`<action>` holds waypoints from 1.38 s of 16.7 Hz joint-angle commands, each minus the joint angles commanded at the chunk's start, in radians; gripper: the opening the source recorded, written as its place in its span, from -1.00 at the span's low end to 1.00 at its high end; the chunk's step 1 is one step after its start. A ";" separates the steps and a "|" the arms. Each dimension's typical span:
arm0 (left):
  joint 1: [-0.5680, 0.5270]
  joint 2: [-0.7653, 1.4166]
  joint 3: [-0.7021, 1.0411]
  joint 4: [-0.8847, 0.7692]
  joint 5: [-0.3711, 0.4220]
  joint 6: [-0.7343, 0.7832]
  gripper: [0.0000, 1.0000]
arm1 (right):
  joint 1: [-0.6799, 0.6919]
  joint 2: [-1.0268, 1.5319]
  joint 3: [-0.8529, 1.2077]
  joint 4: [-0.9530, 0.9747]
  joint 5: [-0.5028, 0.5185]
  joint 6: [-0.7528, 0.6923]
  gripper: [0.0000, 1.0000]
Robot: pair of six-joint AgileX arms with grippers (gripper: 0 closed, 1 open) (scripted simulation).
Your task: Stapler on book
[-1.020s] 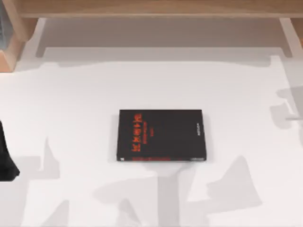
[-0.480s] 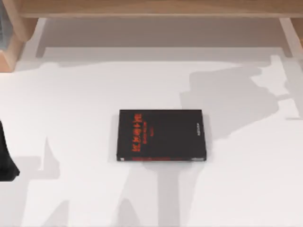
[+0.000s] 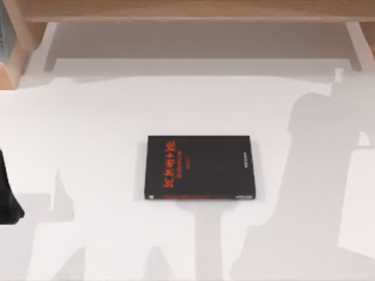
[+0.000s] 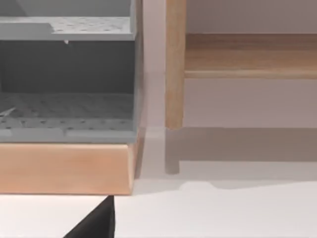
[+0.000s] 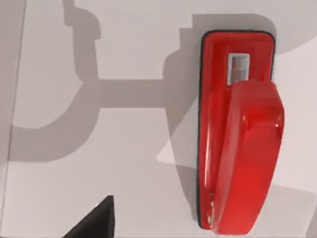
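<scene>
The black book [image 3: 200,168] lies flat in the middle of the white table, its red lettering toward the left side and a line of white text toward the right. The bright red stapler [image 5: 237,134] lies flat on the white table close under my right wrist camera, with a pale window near one end. A dark part of my right gripper [image 5: 96,220] shows beside the stapler and apart from it. My left arm [image 3: 7,196] is parked at the table's left edge, and a dark part of my left gripper [image 4: 96,223] hangs over the bare table.
A wooden shelf [image 3: 187,12] runs along the back of the table. A wood-framed grey perforated rack [image 4: 67,114] and a wooden post [image 4: 174,64] stand in front of the left gripper. Wide arm shadows fall on the table's right side.
The large shadow on the table's right side has shifted farther right and toward the front. The book and the left arm have not moved.
</scene>
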 joint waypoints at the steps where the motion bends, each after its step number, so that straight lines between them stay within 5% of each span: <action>1: 0.000 0.000 0.000 0.000 0.000 0.000 1.00 | 0.001 0.025 0.025 -0.011 0.000 0.001 1.00; 9: 0.000 0.000 0.000 0.000 0.000 0.000 1.00 | 0.005 0.042 0.032 -0.011 0.000 0.003 1.00; 23: 0.000 0.000 0.000 0.000 0.000 0.000 1.00 | 0.001 -0.077 -0.307 0.210 -0.005 -0.004 1.00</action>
